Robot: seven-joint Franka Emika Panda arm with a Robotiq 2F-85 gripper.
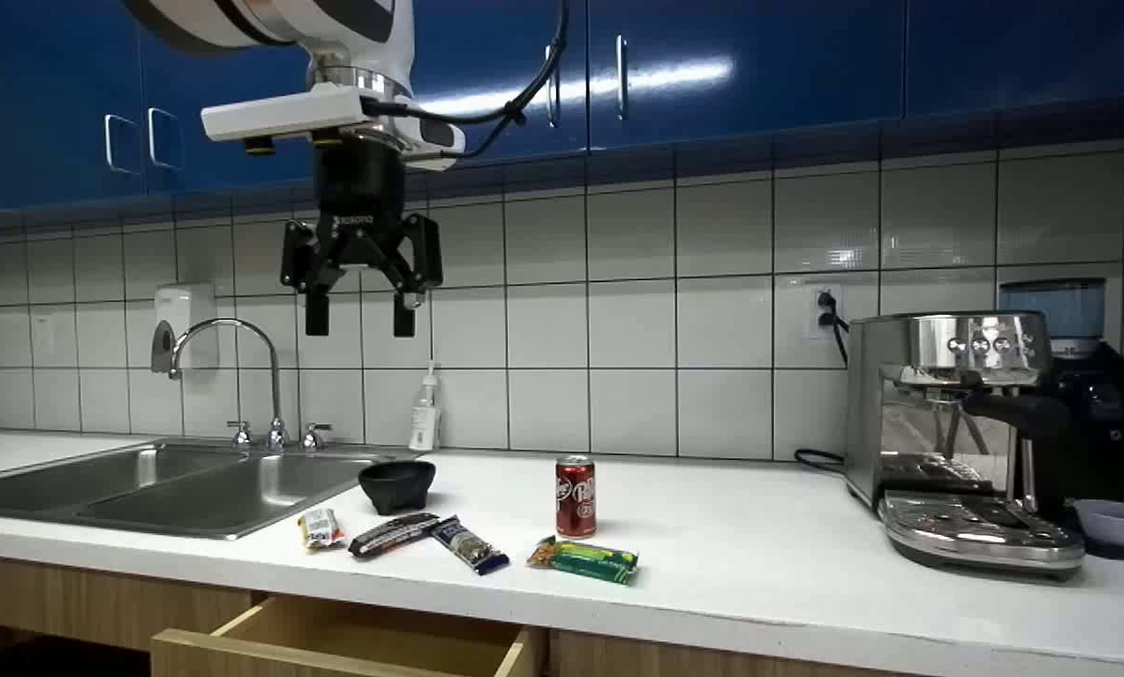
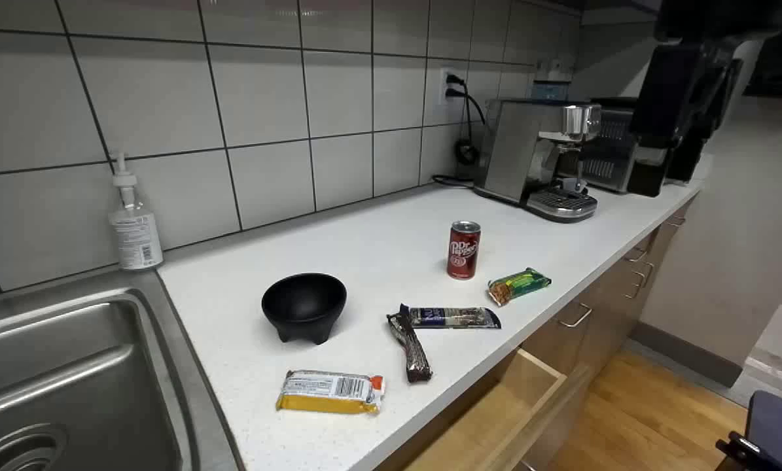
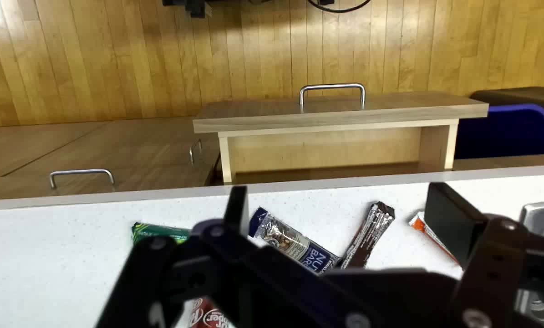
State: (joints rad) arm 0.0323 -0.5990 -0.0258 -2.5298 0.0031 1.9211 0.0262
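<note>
Nut bar [image 1: 469, 545] near counter edge [image 1: 430, 602]; jaws spread high.

kitchen, going by sink [image 1: 232, 489], faucet [image 1: 277, 432], coffee machine [image 1: 947, 414], tiled wall [image 1: 632, 324] and blue cabinets [image 1: 759, 66] over white counter [image 1: 731, 527].

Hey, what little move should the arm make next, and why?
I'd probably ease the open jaws down toward the nut bar, stopping short of contact. They hang well above the counter, holding nothing, and the wrist view shows that bar and the brown-and-silver bar framed between them, so a closer look could help choose one before any grasp.
</note>
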